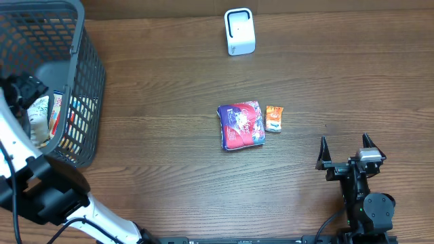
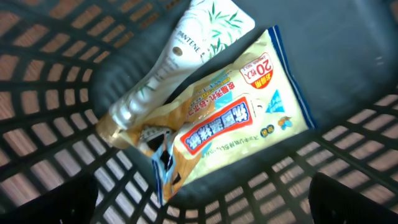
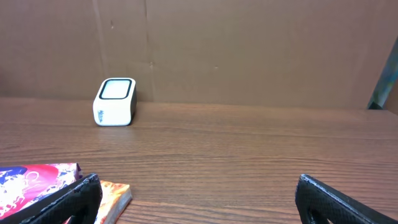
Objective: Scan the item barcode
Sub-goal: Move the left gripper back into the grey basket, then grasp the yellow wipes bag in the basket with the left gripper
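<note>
The left gripper (image 1: 24, 88) hangs inside the basket (image 1: 87, 81) with its jaws spread wide and nothing between them. Straight below it, in the gap between the fingers (image 2: 78, 199), lies a pale yellow pouch (image 2: 230, 118). This is probably the item to be scanned next. Its long axis runs on a slant, from the near left finger up towards the far right. The jaws would therefore close more along its length than across it, so I judge a wrist turn is needed before the pinch. A white tube (image 2: 180, 56) lies just beyond the pouch, touching it and roughly parallel. The pouch seems to overlap the tube's cap end, though the blur makes that hard to settle.

The left arm is plainly the nearer one. The right gripper (image 1: 344, 142) sits well apart over the table (image 1: 169, 74), also wide open and empty.

There are two items under the left gripper — pouch and tube — and the overhead view shows no more in the basket. Two packs lie on the table ahead and left of the right gripper: a red pack (image 1: 241, 125) and a small orange pack (image 1: 274, 118), side by side. One scanner (image 1: 239, 32) stands beyond them, far from the basket.
</note>
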Controlling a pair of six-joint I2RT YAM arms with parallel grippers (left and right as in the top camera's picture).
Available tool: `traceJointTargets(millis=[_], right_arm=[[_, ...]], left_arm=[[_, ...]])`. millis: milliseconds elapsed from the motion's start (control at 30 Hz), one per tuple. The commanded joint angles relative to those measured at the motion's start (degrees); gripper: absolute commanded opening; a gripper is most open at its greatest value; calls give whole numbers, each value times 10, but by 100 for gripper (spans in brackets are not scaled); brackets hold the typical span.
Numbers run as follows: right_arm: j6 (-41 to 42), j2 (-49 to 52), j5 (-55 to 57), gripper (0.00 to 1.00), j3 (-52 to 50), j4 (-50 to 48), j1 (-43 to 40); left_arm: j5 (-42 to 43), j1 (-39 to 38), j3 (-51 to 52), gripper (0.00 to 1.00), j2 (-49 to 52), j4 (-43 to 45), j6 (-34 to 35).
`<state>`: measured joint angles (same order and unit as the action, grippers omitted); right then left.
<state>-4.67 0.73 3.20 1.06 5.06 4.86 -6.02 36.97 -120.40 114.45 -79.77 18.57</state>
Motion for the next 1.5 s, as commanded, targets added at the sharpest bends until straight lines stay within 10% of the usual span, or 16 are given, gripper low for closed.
traceJointTargets(millis=[0, 1233, 1367, 1467], right_arm=[[3, -6, 2, 100, -6, -4, -2], [3, -6, 2, 100, -6, -4, -2], [3, -6, 2, 100, -6, -4, -2], [3, -6, 2, 100, -6, -4, -2]], left_arm=[[-38, -7, 48, 100, 6, 21, 25], [-25, -5, 393, 99, 7, 298, 3], [1, -5, 404, 83, 7, 310, 3], [1, -5, 404, 43, 7, 309, 3]])
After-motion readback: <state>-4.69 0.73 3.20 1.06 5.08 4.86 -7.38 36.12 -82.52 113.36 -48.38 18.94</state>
